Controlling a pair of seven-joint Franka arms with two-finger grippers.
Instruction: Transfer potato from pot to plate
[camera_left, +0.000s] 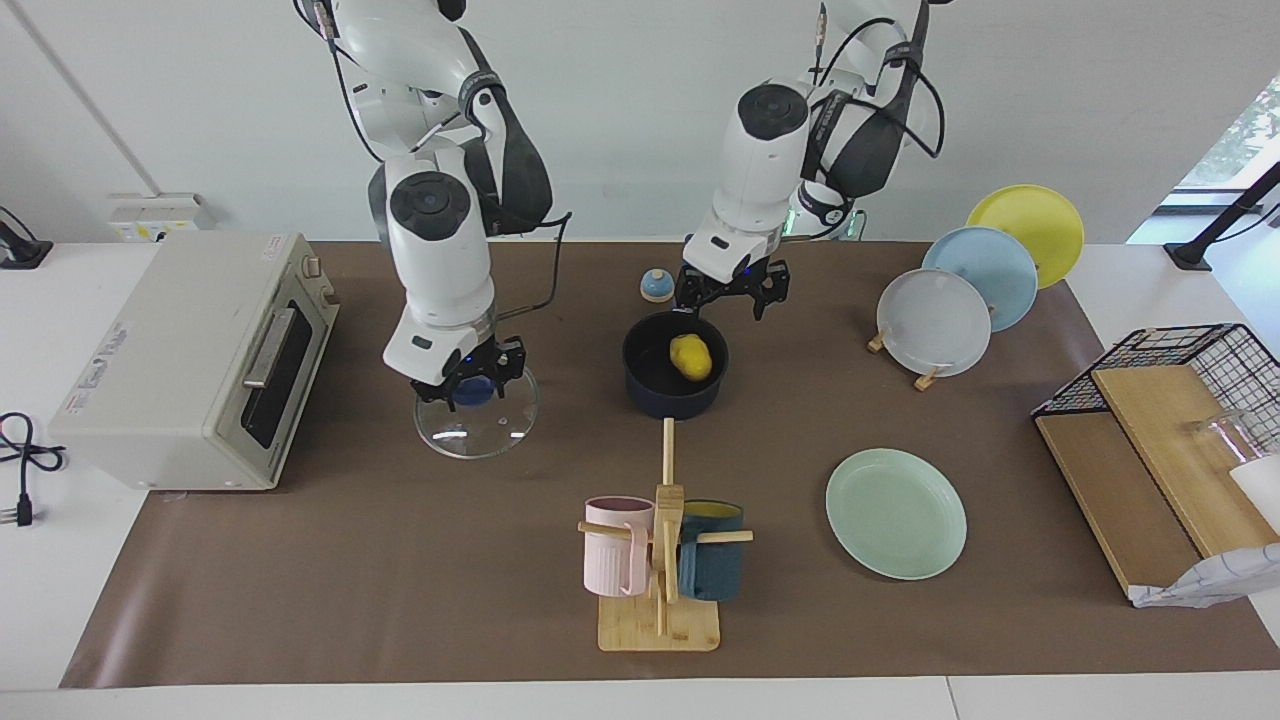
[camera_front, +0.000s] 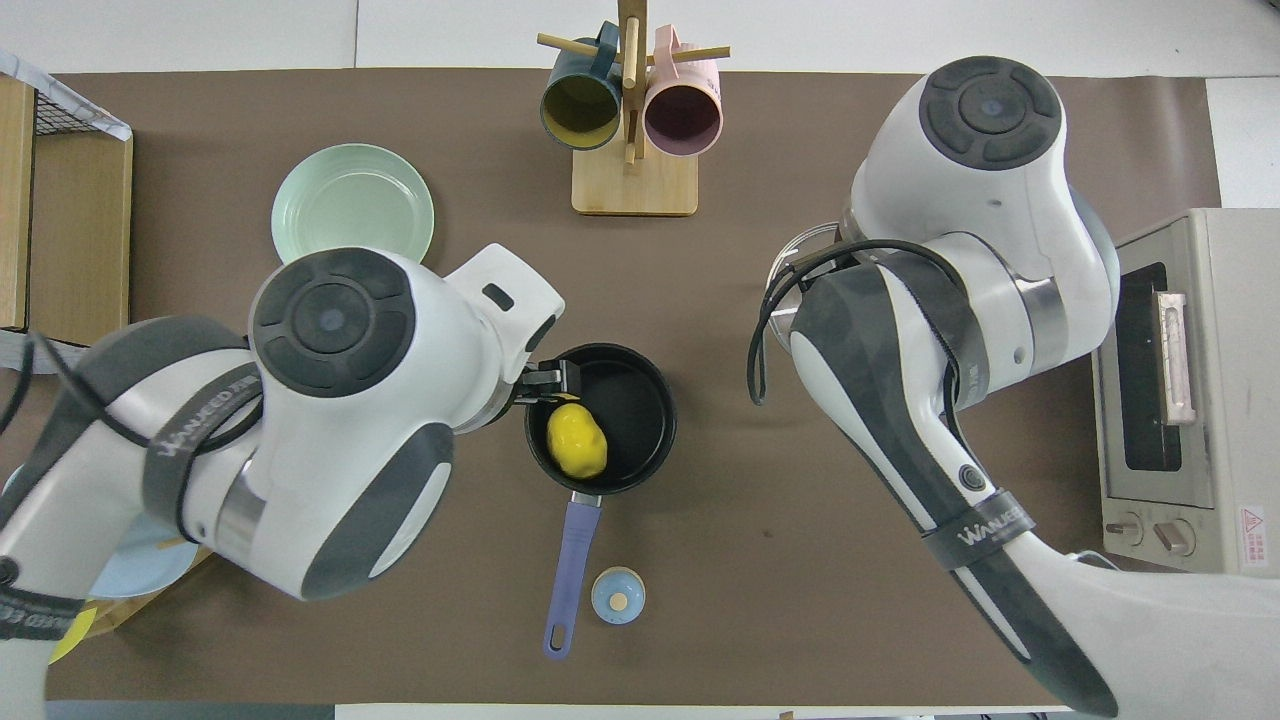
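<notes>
The yellow potato lies in the navy pot, toward the rim on the left arm's side; the pot's blue handle points toward the robots. The overhead view shows the potato in the pot's black inside. My left gripper is open and hangs well above the pot's rim on the left arm's side, clear of the potato. The mint-green plate lies bare, farther from the robots, toward the left arm's end. My right gripper holds a glass lid above the table by its blue knob.
A toaster oven stands at the right arm's end. A mug rack with a pink and a dark blue mug stands farther out than the pot. A rack of upright plates, a wire basket and a small blue dome are also here.
</notes>
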